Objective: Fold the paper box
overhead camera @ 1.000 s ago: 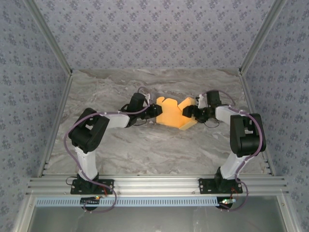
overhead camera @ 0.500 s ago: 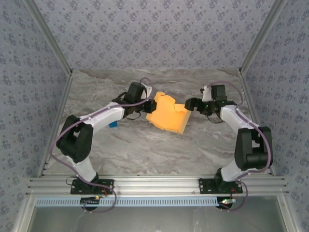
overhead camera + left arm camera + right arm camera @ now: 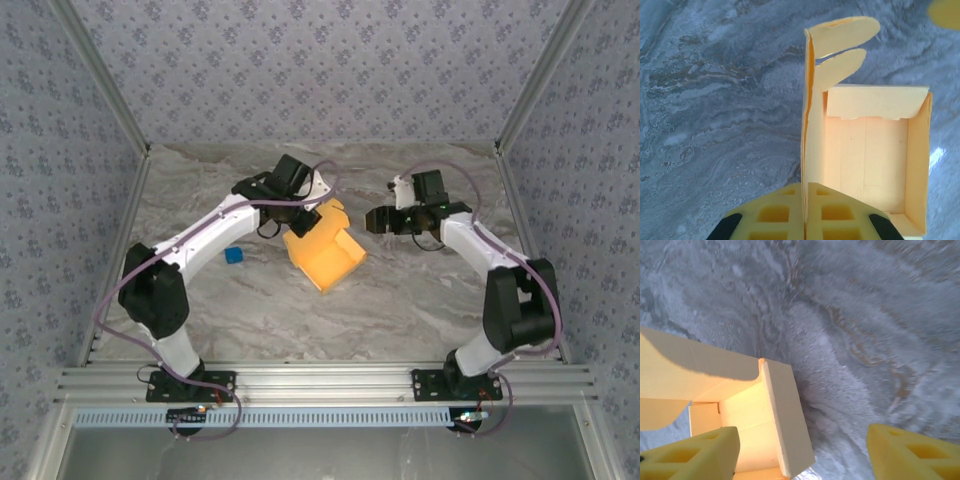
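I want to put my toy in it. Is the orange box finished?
Not quite. The paper box already has its walls standing and a floor. The left gripper pinches the raised lid, and the right gripper hangs open nearby. The rounded flaps stick out, so the top is not closed yet.

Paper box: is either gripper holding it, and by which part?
The left gripper pinches the paper box by its upright tabbed lid; the right gripper is open, holding nothing.

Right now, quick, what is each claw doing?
Left gripper: closed on the lid of the paper box.
Right gripper: open, holding nothing.
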Controlling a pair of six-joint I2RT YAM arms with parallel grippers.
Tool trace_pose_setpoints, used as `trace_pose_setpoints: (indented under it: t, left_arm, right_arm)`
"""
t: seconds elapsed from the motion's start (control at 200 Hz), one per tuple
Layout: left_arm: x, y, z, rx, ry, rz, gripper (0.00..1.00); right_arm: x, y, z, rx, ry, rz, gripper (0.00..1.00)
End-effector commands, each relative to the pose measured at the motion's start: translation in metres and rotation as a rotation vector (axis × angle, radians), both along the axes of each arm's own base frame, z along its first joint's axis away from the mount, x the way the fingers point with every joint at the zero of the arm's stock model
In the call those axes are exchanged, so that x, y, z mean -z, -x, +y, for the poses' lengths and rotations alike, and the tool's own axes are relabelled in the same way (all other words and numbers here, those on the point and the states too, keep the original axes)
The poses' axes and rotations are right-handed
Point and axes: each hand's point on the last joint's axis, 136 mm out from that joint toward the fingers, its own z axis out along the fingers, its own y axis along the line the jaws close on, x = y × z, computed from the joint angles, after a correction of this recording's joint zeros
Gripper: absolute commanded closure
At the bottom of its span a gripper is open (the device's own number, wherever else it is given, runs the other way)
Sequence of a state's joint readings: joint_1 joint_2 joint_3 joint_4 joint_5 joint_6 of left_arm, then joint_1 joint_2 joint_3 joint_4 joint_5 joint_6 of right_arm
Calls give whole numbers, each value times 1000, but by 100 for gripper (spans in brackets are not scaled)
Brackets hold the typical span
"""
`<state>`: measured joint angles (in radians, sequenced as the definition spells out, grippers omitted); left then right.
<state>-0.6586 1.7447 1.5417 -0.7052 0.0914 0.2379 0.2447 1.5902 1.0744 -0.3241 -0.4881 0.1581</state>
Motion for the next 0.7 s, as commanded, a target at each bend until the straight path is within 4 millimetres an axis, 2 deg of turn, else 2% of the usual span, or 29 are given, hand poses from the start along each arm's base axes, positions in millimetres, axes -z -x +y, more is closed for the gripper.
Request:
trace_pose_setpoints:
  t: [0.0,0.14,0.26,0.7]
  left_arm:
    - [7,9,6,90,-101,22,96]
    - [7,9,3,116,-99,20,96]
    - [6,9,0,122,-93,17,96]
    - [2,5,-2,114,-85,-4,97]
  right_arm:
    - [14,9,24,-108,-59,69,37]
    - [34,15,41,-158,-132,140,49]
    - [43,19,50,-189,-185,188,57]
    - [63,38,56,-211,-255,275,66]
